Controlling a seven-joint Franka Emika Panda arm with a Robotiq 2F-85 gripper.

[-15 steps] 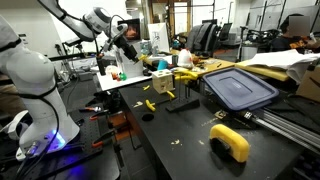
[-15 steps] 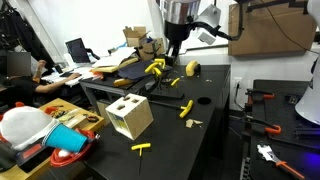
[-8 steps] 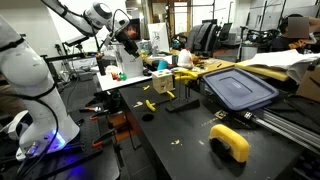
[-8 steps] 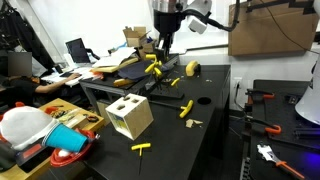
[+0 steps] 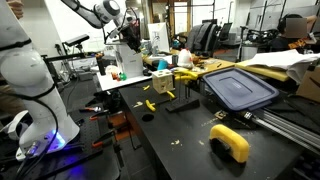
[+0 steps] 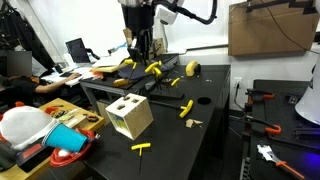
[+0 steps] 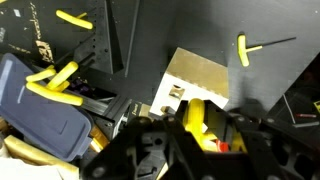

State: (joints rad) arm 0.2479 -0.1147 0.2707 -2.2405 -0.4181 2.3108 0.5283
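1. You are swinging the end effector [image 6: 139,42] sideways and upward. A second ago it was hanging over the middle of the far end of the counter [image 6: 215,125], and now it is riding high above the wooden box.
2. It is still clamping a yellow piece [image 7: 197,116], which is showing between the fingers in the wrist view. The grip looks no looser than it did before the sweep.
3. That means the piece is travelling with you, clear of the counter and well above the loose yellow parts [image 6: 155,68] lying beneath.
4. The wooden box [image 6: 130,117] with its cut-outs is standing near the front edge, almost right below the end effector (the wrist view seems to be catching its top just past the held piece).
5. Nothing else is shifting: the box, the loose parts and the T-shaped peg [image 6: 143,148] are lying exactly where they were.
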